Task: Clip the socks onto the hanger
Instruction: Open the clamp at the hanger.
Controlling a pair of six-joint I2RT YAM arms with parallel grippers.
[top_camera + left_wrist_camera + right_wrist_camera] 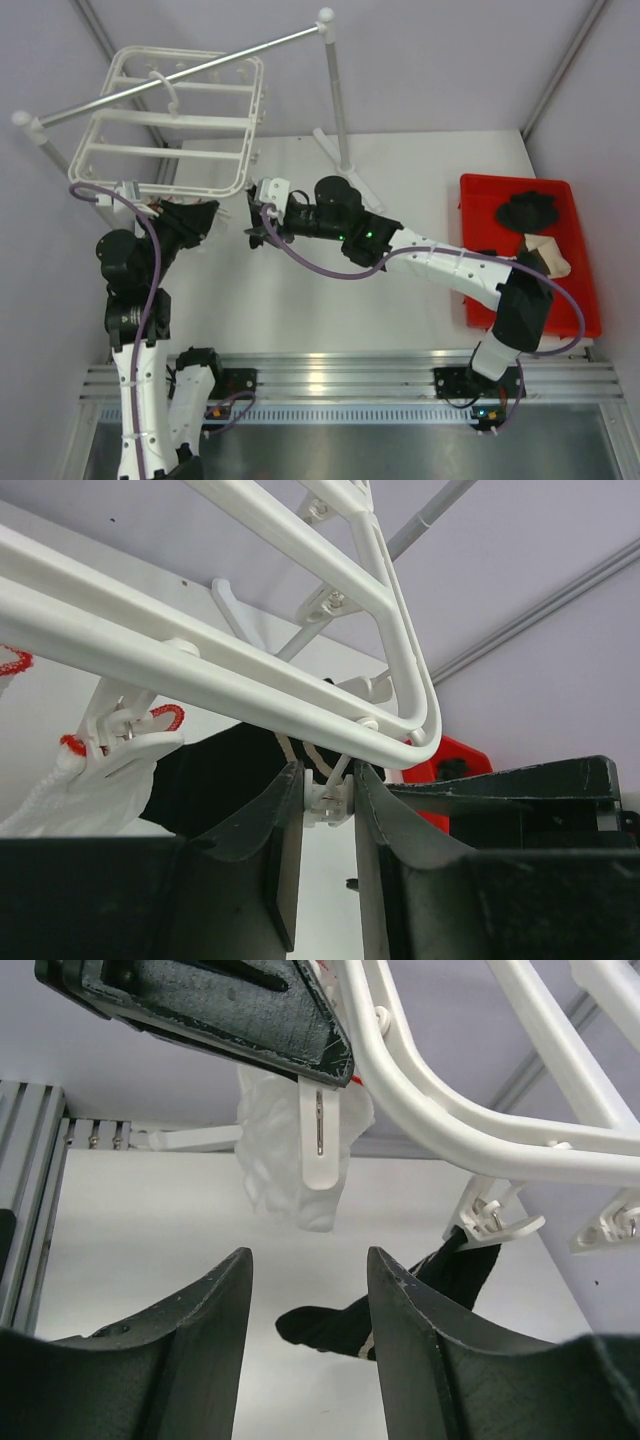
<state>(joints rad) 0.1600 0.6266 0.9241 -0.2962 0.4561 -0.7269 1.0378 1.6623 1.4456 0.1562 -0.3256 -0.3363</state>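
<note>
The white hanger (pixel 170 120) hangs from a grey rail at the back left. My left gripper (pixel 328 780) reaches under its near corner, shut on a small white clip (pixel 330 798) that dangles from the frame (pixel 300 695). In the right wrist view a black sock (pixel 340 1322) hangs limp from another clip (pixel 495 1222) on the hanger (pixel 480 1140). My right gripper (pixel 308 1255) stands open below it, with nothing between its fingers. From above, the right gripper (pixel 258 215) sits just right of the left gripper (pixel 222 213). More black socks (pixel 530 210) lie in the red tray (pixel 480 185).
A white mesh cloth with red trim (pixel 90 790) hangs from a neighbouring clip. The grey rail (pixel 200 68) rests on upright poles (pixel 335 100). A beige item (pixel 545 255) lies in the red tray at the right edge of the table.
</note>
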